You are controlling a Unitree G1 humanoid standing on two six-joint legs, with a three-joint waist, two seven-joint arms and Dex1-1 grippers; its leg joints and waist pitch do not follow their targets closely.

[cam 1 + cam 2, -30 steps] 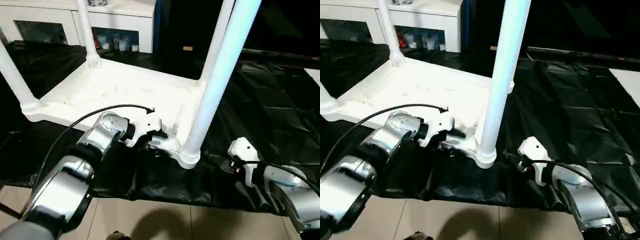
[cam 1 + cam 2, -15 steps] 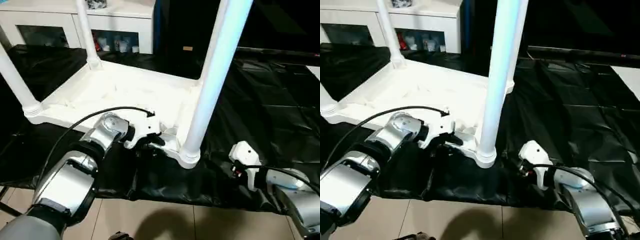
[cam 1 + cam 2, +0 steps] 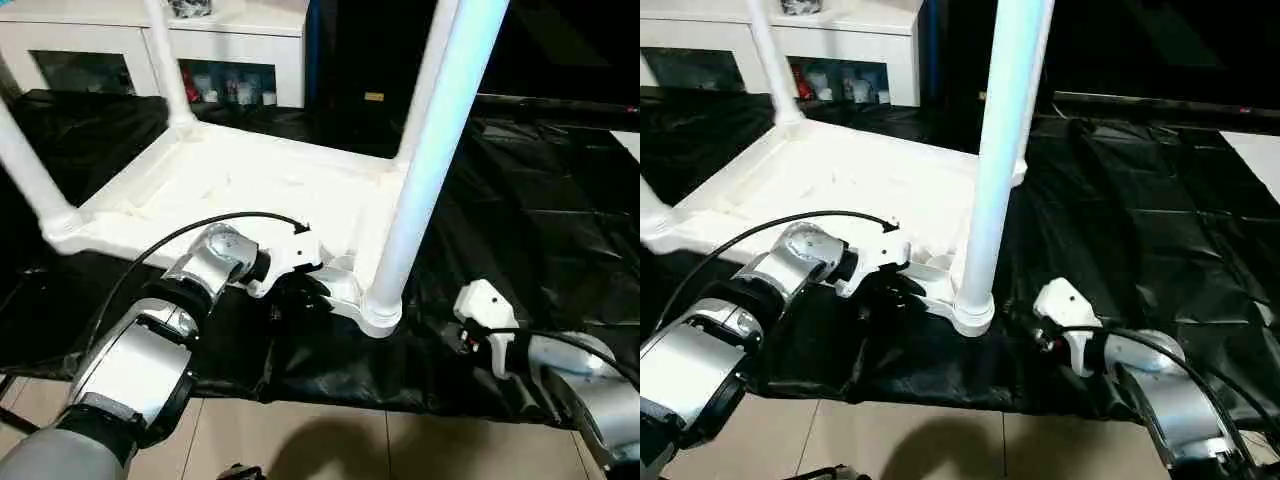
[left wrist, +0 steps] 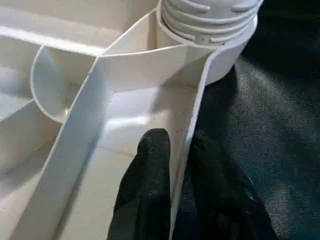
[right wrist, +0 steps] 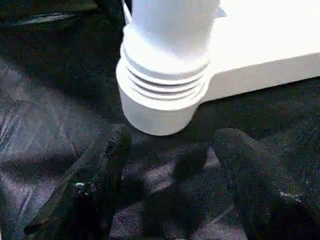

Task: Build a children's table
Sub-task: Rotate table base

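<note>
Two left hand fingers pinch children's table rim.

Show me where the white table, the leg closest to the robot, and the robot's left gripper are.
children's table (image 3: 250,190), left eye view, on the bare underside of the top.
nearest leg (image 3: 425,170), left eye view, midway up its shaft.
left gripper (image 4: 175,165), left wrist view, on the table's rim wall between its two black fingers.

The children's table is all white plastic, flipped upside down on the black-covered table, ribbed underside facing up. Legs stick straight up from the corner sockets; the nearest leg sits in its socket at about 5 o'clock.
</note>
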